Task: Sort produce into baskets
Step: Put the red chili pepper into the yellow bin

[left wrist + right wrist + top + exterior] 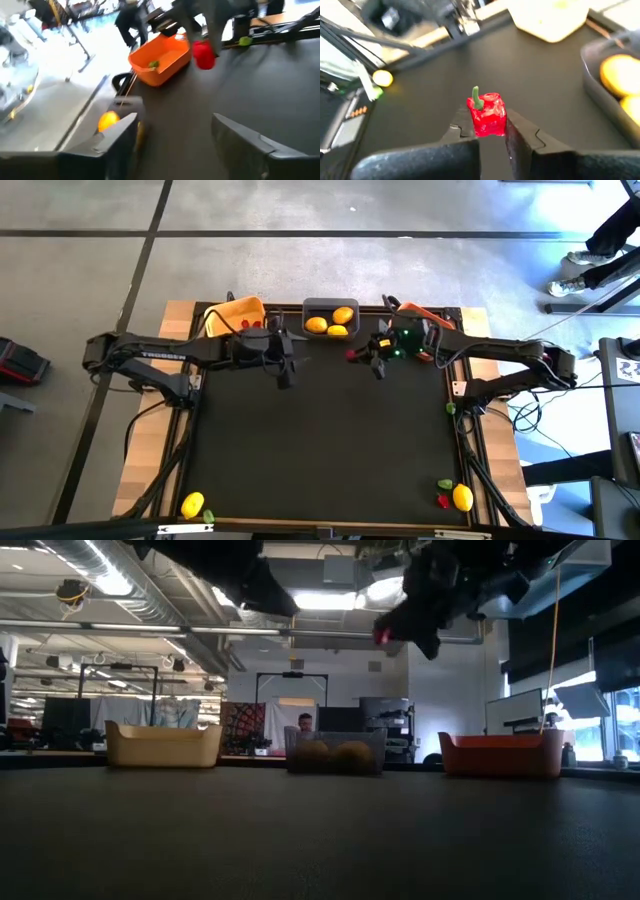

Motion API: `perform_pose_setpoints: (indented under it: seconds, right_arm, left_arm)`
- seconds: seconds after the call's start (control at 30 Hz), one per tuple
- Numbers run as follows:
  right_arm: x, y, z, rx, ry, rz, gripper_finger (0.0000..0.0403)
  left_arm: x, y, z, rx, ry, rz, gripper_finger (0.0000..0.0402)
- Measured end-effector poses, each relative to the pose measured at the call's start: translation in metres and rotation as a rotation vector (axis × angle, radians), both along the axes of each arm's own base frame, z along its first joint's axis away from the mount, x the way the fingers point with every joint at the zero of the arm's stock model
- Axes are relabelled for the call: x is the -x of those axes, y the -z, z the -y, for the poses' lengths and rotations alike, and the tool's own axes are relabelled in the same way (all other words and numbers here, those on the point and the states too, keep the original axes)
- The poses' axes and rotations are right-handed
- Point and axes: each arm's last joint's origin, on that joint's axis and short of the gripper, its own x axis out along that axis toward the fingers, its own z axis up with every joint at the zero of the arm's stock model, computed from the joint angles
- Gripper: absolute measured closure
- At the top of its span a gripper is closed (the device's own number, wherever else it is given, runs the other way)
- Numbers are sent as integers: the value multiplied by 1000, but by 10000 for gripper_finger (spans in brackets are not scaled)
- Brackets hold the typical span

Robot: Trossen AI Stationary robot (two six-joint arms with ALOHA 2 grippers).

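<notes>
We start with the table (pixel 320 440), dark-topped, with three baskets in a row along its far edge: a yellow basket (pixel 232 314) on the left, a grey basket (pixel 330 319) in the middle already holding three lemons (pixel 329 323), and an orange basket (pixel 428 320) on the right, partly hidden under our right arm.

Our right gripper (pixel 492 131) hangs above the table between the grey and orange baskets, its jaws closed on a red pepper (pixel 486 114). The pepper sits upright in the grip, its green stem pointing up and away from the wrist; it is a blocky piece with no strong long axis. The orange basket lies just to the right of it, farther than the grey one, but the red pieces are in the yellow basket, so we judge that the pepper goes left to our left gripper for a handover.

Our left gripper (pixel 175 137) hovers near the yellow basket, jaws apart and holding nothing.

Smallest last: a lemon with a green piece (pixel 193 504) waits at the near left corner, and a yellow, a red and a green piece (pixel 455 496) at the near right.
</notes>
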Motion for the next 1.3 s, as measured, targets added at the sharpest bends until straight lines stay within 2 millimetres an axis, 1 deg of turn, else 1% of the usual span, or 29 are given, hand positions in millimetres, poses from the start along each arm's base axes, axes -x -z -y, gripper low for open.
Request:
perform_pose_setpoints:
  seconds: [0.13, 0.2, 0.3, 0.47, 0.6, 0.77, 0.87, 1.0, 1.17, 1.3]
  right_arm:
    - [-5, -6, 1, -12, -35, 92, 361]
    - [-8, -7, 1, -36, -49, 117, 361]
    - [-12, -6, 1, -69, -76, 138, 361]
    - [-19, -6, -8, -83, -127, 170, 361]
    - [-24, -8, -18, -74, -162, 201, 361]
    - [-27, -9, -27, -50, -137, 208, 361]
    - [-28, -10, -28, -44, -139, 227, 361]
    - [-32, -6, -27, -43, -125, 223, 361]
    - [-41, 4, -25, -95, -136, 212, 361]
    - [-43, 5, -27, -106, -164, 224, 361]
  left_arm:
    - [-8, 0, 9, -91, 80, 9, 108]
    - [-13, 4, 14, -143, 119, -8, 97]
    - [-23, 8, 19, -197, 158, 8, 92]
    - [-35, 14, 24, -286, 198, 26, 91]
    - [-41, 17, 24, -314, 202, 49, 91]
    - [-45, 17, 24, -315, 200, 76, 91]
    - [-46, 16, 26, -311, 232, 104, 93]
    - [-49, 17, 34, -340, 318, 124, 105]
    - [-52, 18, 37, -392, 340, 125, 119]
    - [-54, 23, 37, -395, 344, 111, 127]
